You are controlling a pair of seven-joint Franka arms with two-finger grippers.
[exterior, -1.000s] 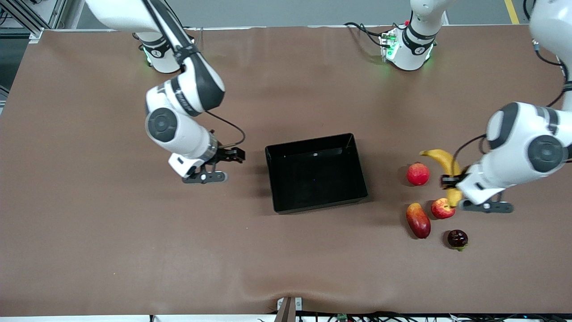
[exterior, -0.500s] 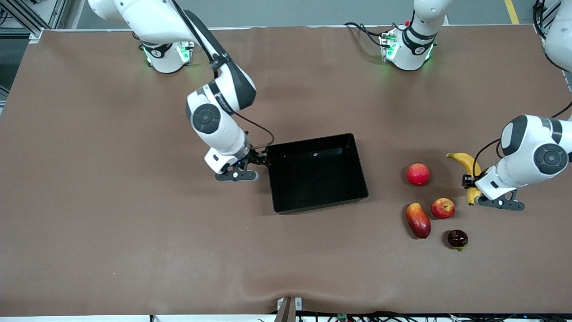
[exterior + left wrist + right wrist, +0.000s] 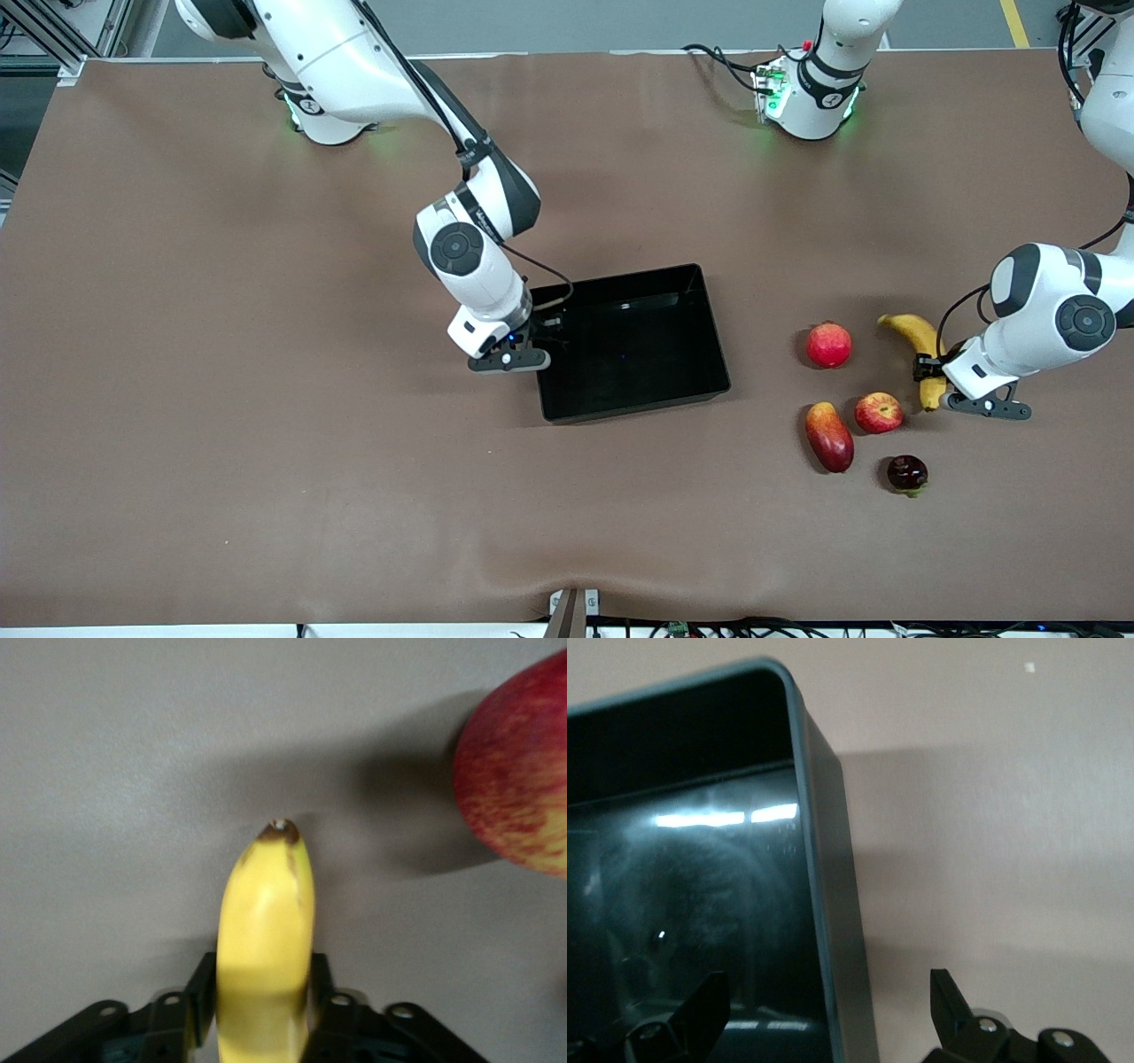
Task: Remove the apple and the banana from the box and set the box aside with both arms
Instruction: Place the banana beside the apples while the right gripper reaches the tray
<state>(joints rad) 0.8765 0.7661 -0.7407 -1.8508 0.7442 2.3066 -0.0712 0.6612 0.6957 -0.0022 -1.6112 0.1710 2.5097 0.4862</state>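
The box (image 3: 631, 341) sits empty mid-surface, and the right tool (image 3: 542, 332) hangs over its wall at the right arm's end, fingers wide apart with one each side of the rim. If it comes down off-line, a finger could land on the rim and skid the box instead of gripping it.

The banana (image 3: 917, 351) is already out, lying on the surface toward the left arm's end, just beside the apple (image 3: 878, 412). The left tool (image 3: 930, 365) is around its middle, fingers barely slackened. Lifting too early could drag the banana along, or roll it into the apple.
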